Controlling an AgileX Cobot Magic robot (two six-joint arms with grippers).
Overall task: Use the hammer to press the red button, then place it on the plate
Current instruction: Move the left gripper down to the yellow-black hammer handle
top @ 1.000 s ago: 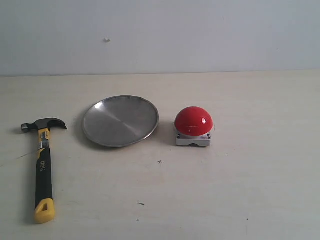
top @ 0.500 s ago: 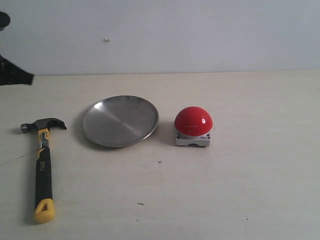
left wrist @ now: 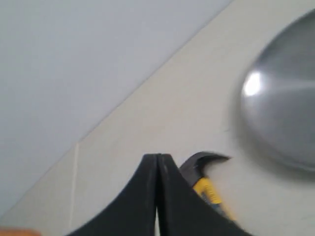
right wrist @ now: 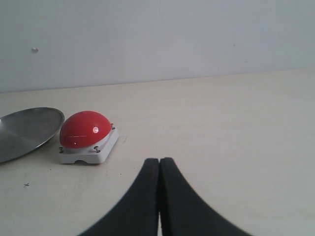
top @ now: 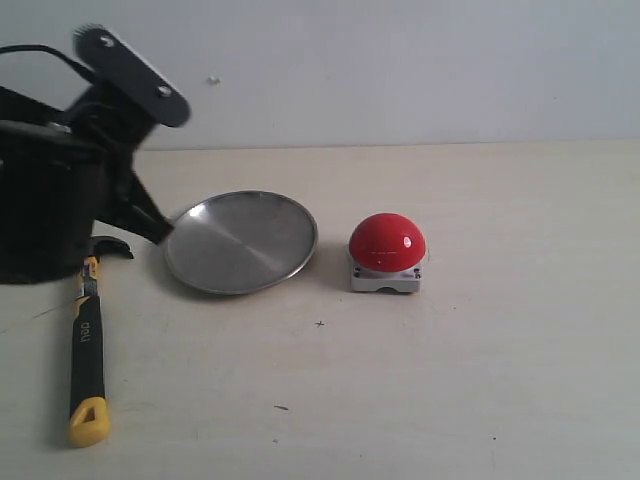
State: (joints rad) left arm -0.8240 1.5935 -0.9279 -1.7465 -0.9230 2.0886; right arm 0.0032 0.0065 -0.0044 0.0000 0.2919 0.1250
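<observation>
The hammer lies at the table's left, yellow butt toward the front. My left arm covers most of its dark head; only the claw and some yellow neck show. My left gripper is shut and empty, hanging above the head, with its tip near the plate's left rim. The silver plate sits mid-table, also in the left wrist view. The red button stands right of the plate on its grey base. My right gripper is shut and empty, some way from the button.
A pale wall rises behind the beige table. The plate's edge shows beside the button in the right wrist view. Small dark specks dot the tabletop in front of the plate.
My left arm has swung in from the left edge and now hangs over the hammer's head. The hammer, plate and button have not moved.
</observation>
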